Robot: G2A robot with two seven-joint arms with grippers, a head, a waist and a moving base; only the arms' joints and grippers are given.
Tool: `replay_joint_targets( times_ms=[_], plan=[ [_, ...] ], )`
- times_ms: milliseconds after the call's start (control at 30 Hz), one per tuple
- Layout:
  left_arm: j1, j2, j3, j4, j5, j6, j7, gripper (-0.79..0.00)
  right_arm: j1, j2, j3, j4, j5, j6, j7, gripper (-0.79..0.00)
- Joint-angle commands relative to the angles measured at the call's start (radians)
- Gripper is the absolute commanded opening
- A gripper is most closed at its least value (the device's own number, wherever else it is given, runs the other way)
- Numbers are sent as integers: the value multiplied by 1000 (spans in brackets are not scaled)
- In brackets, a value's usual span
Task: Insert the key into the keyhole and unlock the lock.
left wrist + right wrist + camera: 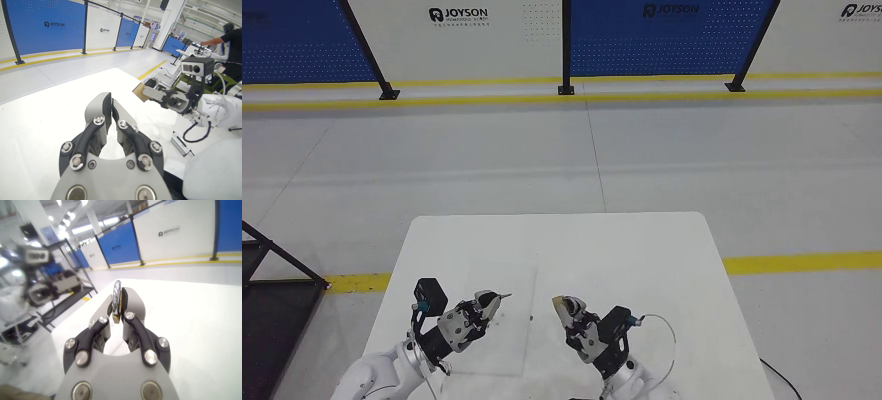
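Observation:
My right gripper (pixel 567 308) is shut on a brass padlock (pixel 561 303) and holds it above the white table (pixel 642 250), near the front edge. In the right wrist view the padlock's steel shackle (pixel 116 292) stands edge-on between the pads, with the brass body (pixel 115 319) below it. The left wrist view shows the same padlock (pixel 140 93) in the right gripper (pixel 148 92), its flat brass face turned towards my left gripper (pixel 112 101). The left gripper (pixel 490 304) is shut, and a thin key tip (pixel 505 296) pokes out of it. A short gap separates the key tip from the padlock.
A faint clear mat (pixel 504 345) lies on the table under the left gripper, with a small dark speck (pixel 530 319) on it. Beyond the table's far edge is open grey floor, then yellow lines and blue and white barrier panels (pixel 662 40).

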Motion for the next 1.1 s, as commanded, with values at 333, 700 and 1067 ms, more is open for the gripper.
replay_joint_targets(
  times_ms=[333, 700, 1067],
  plan=[
    [0, 0, 0, 0, 0, 0, 0, -785, -2, 13, 37, -3, 74, -157, 7, -785],
    [-2, -3, 31, 15, -54, 15, -8, -785, 6, 14, 25, 8, 72, -179, 50, -785],
    [-49, -9, 153, 160, -411, -247, 88, -785, 94, -30, -111, 168, 267, -401, -209, -785]
  ],
)
